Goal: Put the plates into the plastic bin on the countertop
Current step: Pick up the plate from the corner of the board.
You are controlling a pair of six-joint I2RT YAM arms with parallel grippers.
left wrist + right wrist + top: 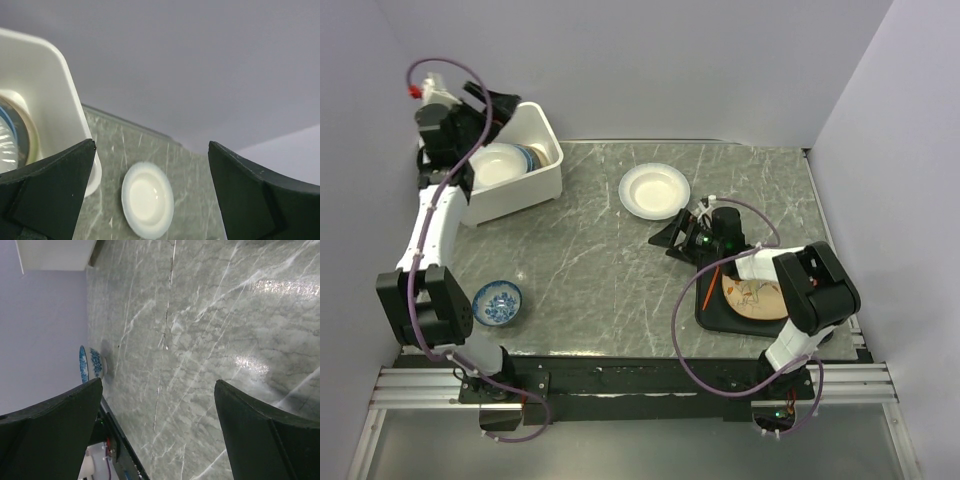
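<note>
Left pincer (151, 150) hangs wide open and empty by the bin's (520, 195) far-right corner; plates (498, 165) sit stacked inside, perhaps three. A white plate (654, 190) lies alone mid-surface (590, 260), open room all round. Right pincer (158, 385), also open, hovers just beside the tray (715, 315) holding a cream plate (757, 298).

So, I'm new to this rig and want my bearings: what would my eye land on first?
The white bin at the far left, holding plates, with the open left gripper by it. A lone white plate lies mid-countertop, and a cream plate sits on a black tray at the near right, the open right gripper close by.
</note>
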